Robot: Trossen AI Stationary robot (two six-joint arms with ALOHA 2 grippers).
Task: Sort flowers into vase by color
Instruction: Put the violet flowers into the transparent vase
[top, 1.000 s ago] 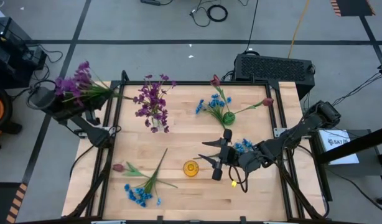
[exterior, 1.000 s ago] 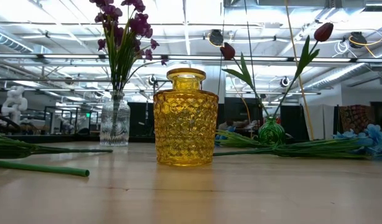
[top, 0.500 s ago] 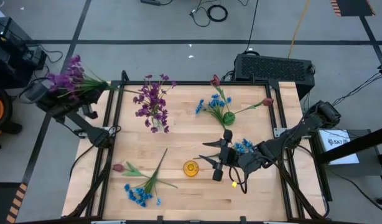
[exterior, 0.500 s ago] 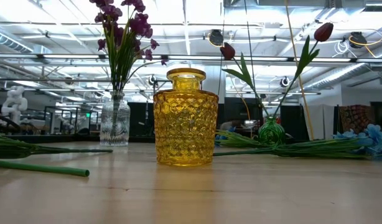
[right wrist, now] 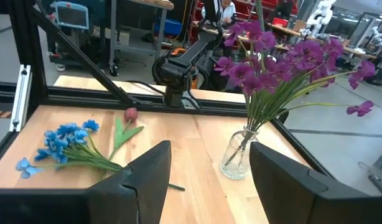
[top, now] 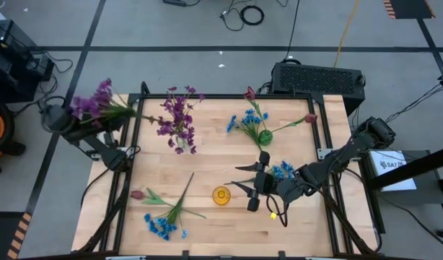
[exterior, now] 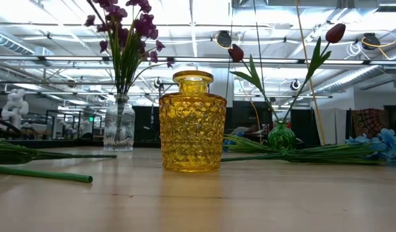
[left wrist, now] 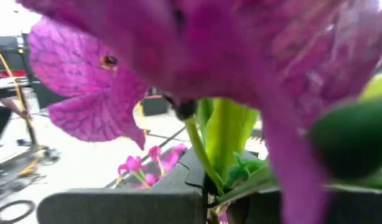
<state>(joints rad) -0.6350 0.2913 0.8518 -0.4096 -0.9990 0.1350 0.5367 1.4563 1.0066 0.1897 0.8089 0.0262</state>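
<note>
My left gripper is beyond the table's far left corner, shut on a purple sprig whose blossoms fill the left wrist view. My right gripper is open just right of the yellow vase and touches nothing. A clear vase holds purple flowers. The green vase holds red tulips, and a blue sprig lies beside it. A red tulip and blue flowers lie on the table near left. Another blue sprig lies beside my right arm. My left gripper holds the purple sprig by its green stems, pinched between the two fingers. The sprig is lifted clear of the table, its blossoms back over the wrist and its stem ends pointing toward the table.
A black frame runs round the wooden table. A black box stands behind the far edge. Bare wood lies in the middle between the clear vase and the yellow vase, and along the near right.
My left gripper has swung the purple sprig first away from the table to the left, then back toward the table's far left corner and the clear vase. My right gripper has kept still.
</note>
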